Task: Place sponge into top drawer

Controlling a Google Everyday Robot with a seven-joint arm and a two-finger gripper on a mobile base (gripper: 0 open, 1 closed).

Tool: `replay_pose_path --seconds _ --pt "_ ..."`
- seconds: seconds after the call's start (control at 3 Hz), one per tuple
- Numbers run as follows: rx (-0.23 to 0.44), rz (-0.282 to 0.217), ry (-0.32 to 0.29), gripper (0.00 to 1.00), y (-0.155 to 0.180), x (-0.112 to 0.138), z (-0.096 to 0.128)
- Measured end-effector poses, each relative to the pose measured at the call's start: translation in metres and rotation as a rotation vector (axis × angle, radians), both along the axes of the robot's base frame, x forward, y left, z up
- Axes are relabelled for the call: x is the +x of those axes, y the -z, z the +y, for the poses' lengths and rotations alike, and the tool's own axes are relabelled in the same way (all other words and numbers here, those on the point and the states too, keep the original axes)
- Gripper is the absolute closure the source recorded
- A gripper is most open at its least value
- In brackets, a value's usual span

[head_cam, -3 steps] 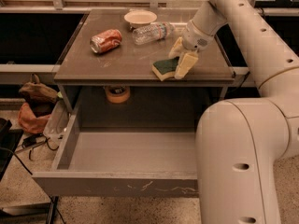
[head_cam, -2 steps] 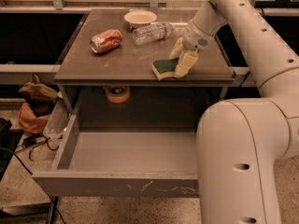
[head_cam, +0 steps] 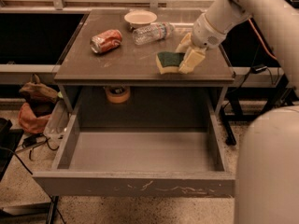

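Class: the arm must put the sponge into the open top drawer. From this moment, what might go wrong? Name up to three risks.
1. The gripper meets the sponge only at one end, near the table's front edge; a weak hold might let it slip.
2. The plastic bottle lies on its side just behind the gripper; careless lifting may set it rolling toward the bowl.
3. The top drawer sits below the tabletop, so the sponge must clear that edge first.

The one camera sits high in front of the table [head_cam: 135, 62], close, facing down and forward past the robot's white body [head_cam: 266, 171] at lower right; the open top drawer [head_cam: 140, 153] fills the lower frame, the gripper [head_cam: 183, 59] hangs over the tabletop's right side
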State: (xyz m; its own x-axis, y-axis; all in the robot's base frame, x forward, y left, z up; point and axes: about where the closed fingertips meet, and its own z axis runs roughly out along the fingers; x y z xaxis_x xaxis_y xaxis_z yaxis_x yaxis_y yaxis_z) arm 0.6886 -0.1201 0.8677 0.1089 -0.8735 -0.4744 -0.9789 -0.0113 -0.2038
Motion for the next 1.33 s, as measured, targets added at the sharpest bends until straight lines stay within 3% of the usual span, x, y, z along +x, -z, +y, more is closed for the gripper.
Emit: replay_pose_path --seconds 0.33,0.67,1.0,1.33 --pt "0.068 -0.025 0.012 1.00 -0.010 -0.037 0.006" --pt "0.105 -0.020 0.034 1.00 0.011 -0.046 0.006" --pt "0.105 -0.020 0.034 1.00 0.011 -0.046 0.006" --pt "0.116 0.005 0.029 1.00 0.021 -0.061 0.012"
